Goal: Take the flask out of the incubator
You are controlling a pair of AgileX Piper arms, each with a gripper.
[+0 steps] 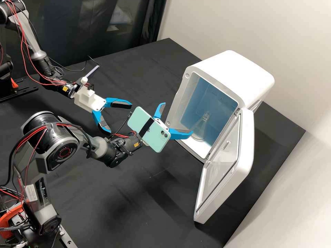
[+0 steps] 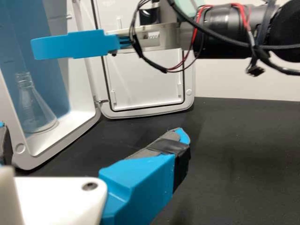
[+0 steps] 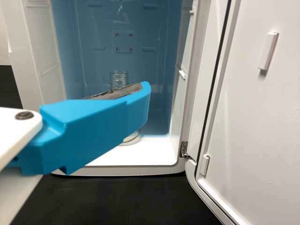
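The clear glass flask (image 1: 203, 124) stands upright on the floor of the white incubator (image 1: 234, 69), against its blue inner wall. The incubator's door (image 1: 224, 162) hangs wide open on the near side. My right gripper (image 1: 171, 121) is open just in front of the opening, short of the flask, nothing between its fingers. In the right wrist view one blue finger (image 3: 93, 126) partly covers the flask (image 3: 119, 78). My left gripper (image 1: 119, 117) is open and empty farther back above the bench. The left wrist view shows the flask (image 2: 30, 105) inside the incubator.
A mint green phone (image 1: 151, 129) is strapped to the right arm's wrist. The black bench (image 1: 138, 193) spreads around the incubator, its right edge close behind it. The open door stands near the right gripper's side.
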